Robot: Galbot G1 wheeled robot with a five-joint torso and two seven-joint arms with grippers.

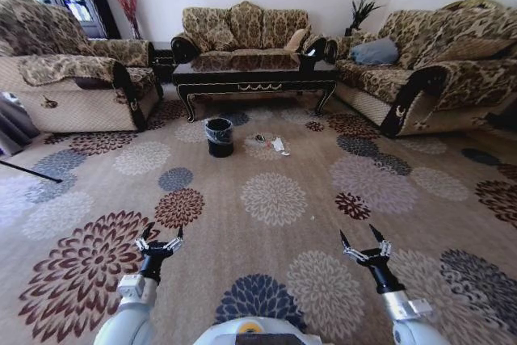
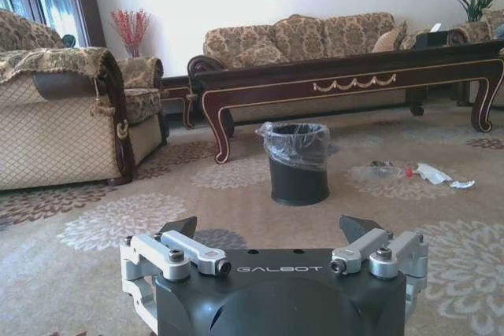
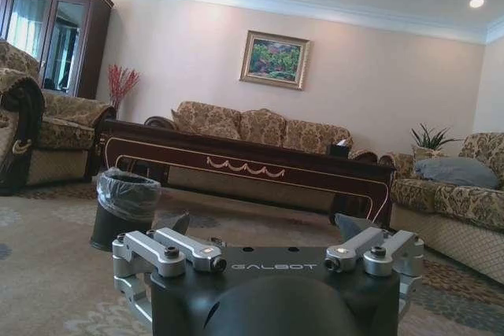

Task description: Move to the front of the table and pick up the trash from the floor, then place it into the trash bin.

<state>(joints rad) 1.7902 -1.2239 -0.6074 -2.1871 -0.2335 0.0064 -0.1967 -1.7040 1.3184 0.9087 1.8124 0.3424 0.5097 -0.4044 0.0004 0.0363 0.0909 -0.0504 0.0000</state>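
The dark glossy table (image 1: 254, 78) with gold trim stands far ahead, before the middle sofa. On the patterned carpet floor (image 1: 275, 199) in front of it stands the black trash bin (image 1: 219, 136) with a plastic liner. The trash (image 1: 273, 145) lies to its right: a clear bottle with a red cap (image 2: 384, 171) and white tissue (image 2: 431, 173). My left gripper (image 1: 159, 237) and right gripper (image 1: 363, 241) both hover open over the carpet, well short of the trash. The bin (image 3: 122, 208) and table (image 3: 244, 164) also appear in the right wrist view.
A patterned armchair (image 1: 73, 70) stands at the left, a long sofa (image 1: 428, 70) at the right and another sofa (image 1: 246, 28) behind the table. A black tissue box (image 1: 308, 61) sits on the table's right end. Open carpet stretches between me and the bin.
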